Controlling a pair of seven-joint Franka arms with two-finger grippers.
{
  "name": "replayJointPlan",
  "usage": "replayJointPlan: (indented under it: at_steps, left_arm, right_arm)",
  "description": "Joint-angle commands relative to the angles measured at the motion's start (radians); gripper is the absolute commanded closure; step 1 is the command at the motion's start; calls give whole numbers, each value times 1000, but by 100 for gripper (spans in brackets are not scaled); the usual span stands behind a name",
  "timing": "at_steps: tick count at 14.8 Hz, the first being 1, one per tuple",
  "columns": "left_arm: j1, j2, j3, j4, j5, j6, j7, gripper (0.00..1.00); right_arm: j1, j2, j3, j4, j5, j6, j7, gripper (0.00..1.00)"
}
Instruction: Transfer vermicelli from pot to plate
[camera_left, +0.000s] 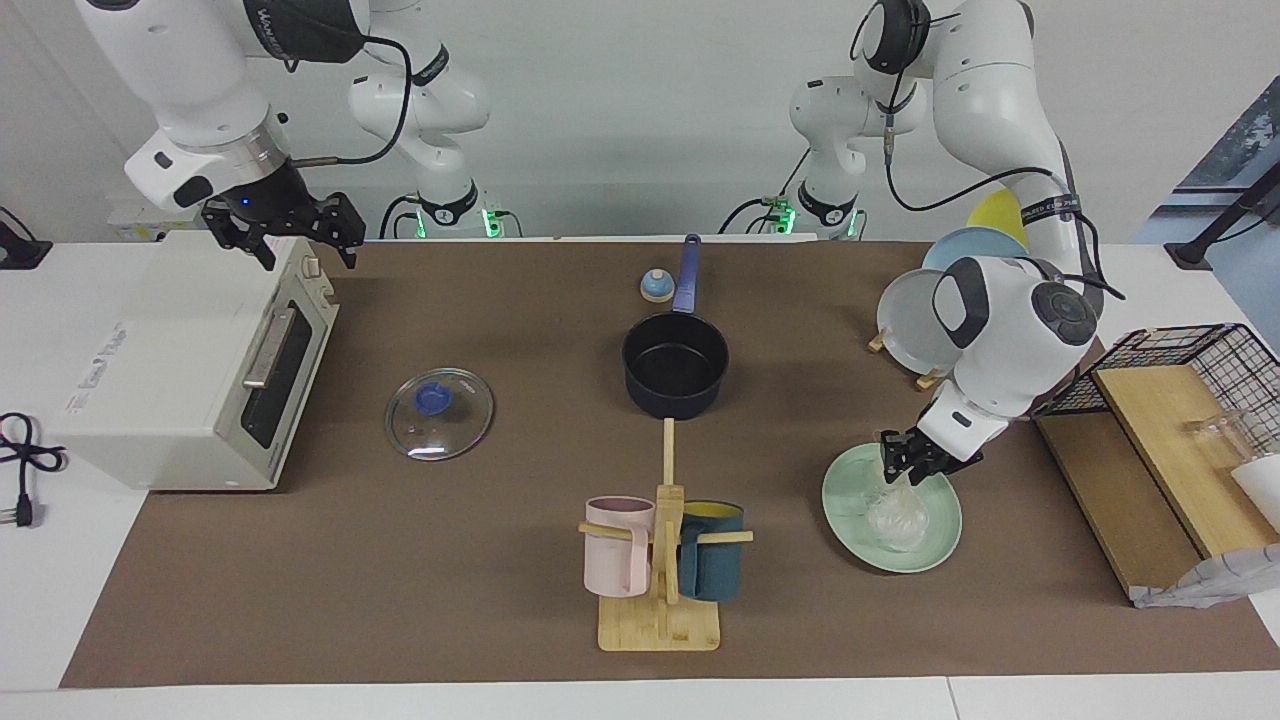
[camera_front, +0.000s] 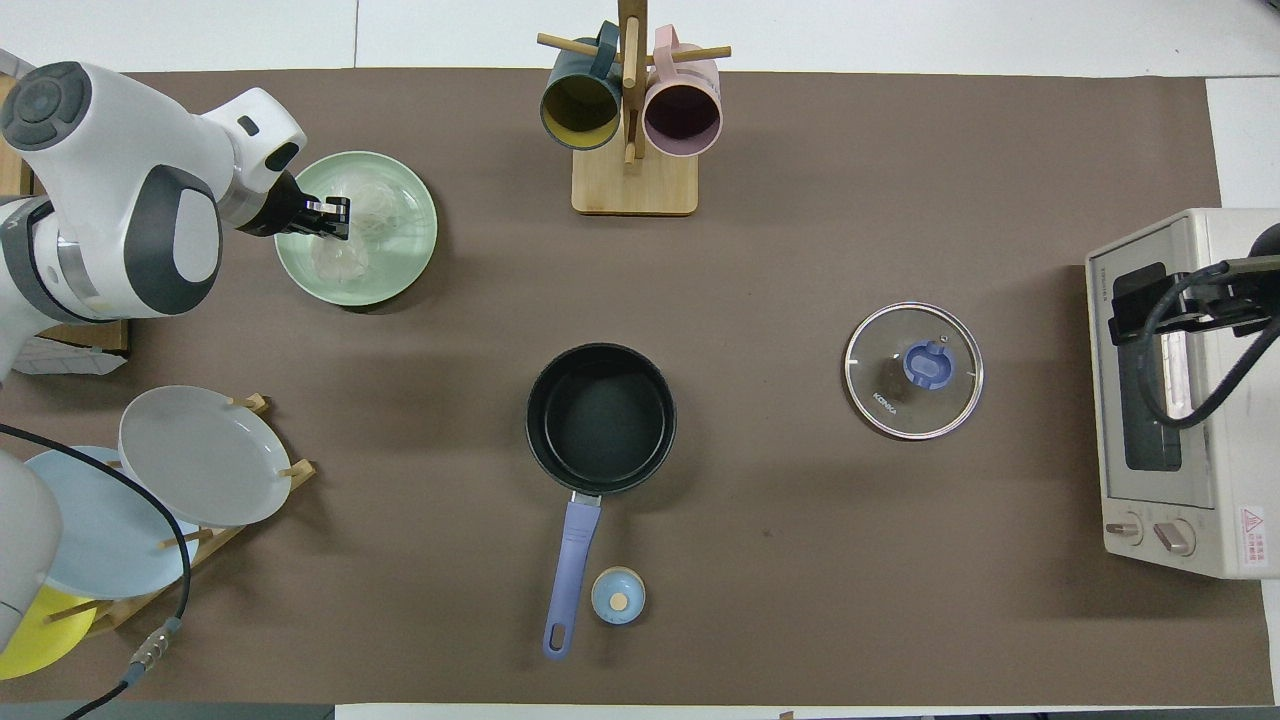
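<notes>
The translucent whitish clump of vermicelli (camera_left: 897, 520) lies on the round pale mint-green plate (camera_left: 848, 520), near the left arm's end of the brown mat and toward its edge away from the robots. The left gripper (camera_left: 908, 462) hangs over it; I cannot tell if its fingers are apart. The small dark navy pot (camera_left: 675, 365) stands empty in the mat's middle, with open room around it. The round glass lid (camera_front: 913, 371) reads "KONKA". The right gripper (camera_left: 283, 232) waits above the white toaster oven (camera_left: 180, 375), fingers apart.

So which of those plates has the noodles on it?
The mint-green plate lying flat under the left gripper; the grey, blue and yellow ones stand empty in the rack.
</notes>
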Motion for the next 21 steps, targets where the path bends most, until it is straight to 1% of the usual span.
replayJointPlan:
  at_steps: [1,3,5,7,10,14,16,19,21]
  left_arm:
    - [3,-31,-1,22,61,-49,9,0]
    - [0,-78,-1,28,74,-110,-21,0]
    - [0,-137,-1,28,81,-175,-101,0]
    - [-6,-195,-2,35,138,-250,-110,0]
    - [-5,-298,-6,27,143,-365,-110,0]
    - [3,-408,-6,13,143,-543,-112,0]
    - [1,-456,-1,-11,143,-592,-112,0]
    - [-2,-537,-1,-91,141,-625,-119,0]
    - [0,-544,-1,-96,141,-628,-133,0]
  right_arm:
    - [-7,-5,2,7,20,-6,-30,0]
    - [-7,-5,2,7,20,-6,-30,0]
    - [-7,-5,2,7,22,-6,-31,0]
    - [-7,-5,2,7,22,-6,-31,0]
    - [-7,-5,2,7,22,-6,-30,0]
    - [-8,-5,2,7,23,-6,-30,0]
    - [-7,-5,2,7,23,-4,-30,0]
    - [-7,-5,2,7,22,-4,-30,0]
    - [-7,-5,2,7,22,-4,-28,0]
